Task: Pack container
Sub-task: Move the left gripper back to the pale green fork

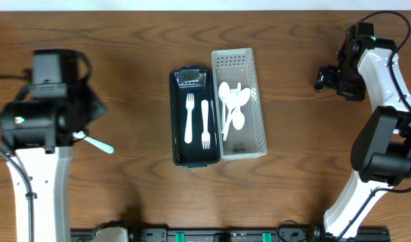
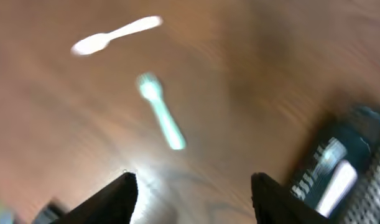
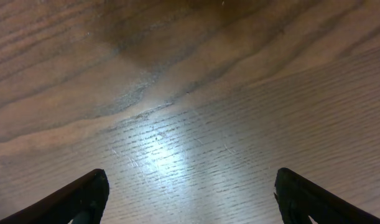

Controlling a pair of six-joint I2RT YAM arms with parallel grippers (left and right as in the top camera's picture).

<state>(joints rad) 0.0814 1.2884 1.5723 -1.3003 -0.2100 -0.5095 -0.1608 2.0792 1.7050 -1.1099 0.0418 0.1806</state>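
Left hand [image 2: 193, 186] is spread, holding nothing. Just ahead of its fingers a white spoon [image 2: 115, 34] and a blurred pale utensil [image 2: 162, 115] lie on the worktop [image 2: 252, 74]. The dark container [image 1: 192, 156], forks [image 1: 189, 117] inside, sits well to its right. Right hand [image 3: 190, 183] is spread too.

I see two forks [image 1: 189, 118] in the container [image 1: 195, 156]; basket [image 1: 249, 138] touching its right side, spoons [image 1: 233, 105] inside; two loose utensils [image 1: 101, 145] on the table [image 1: 124, 40], well left.
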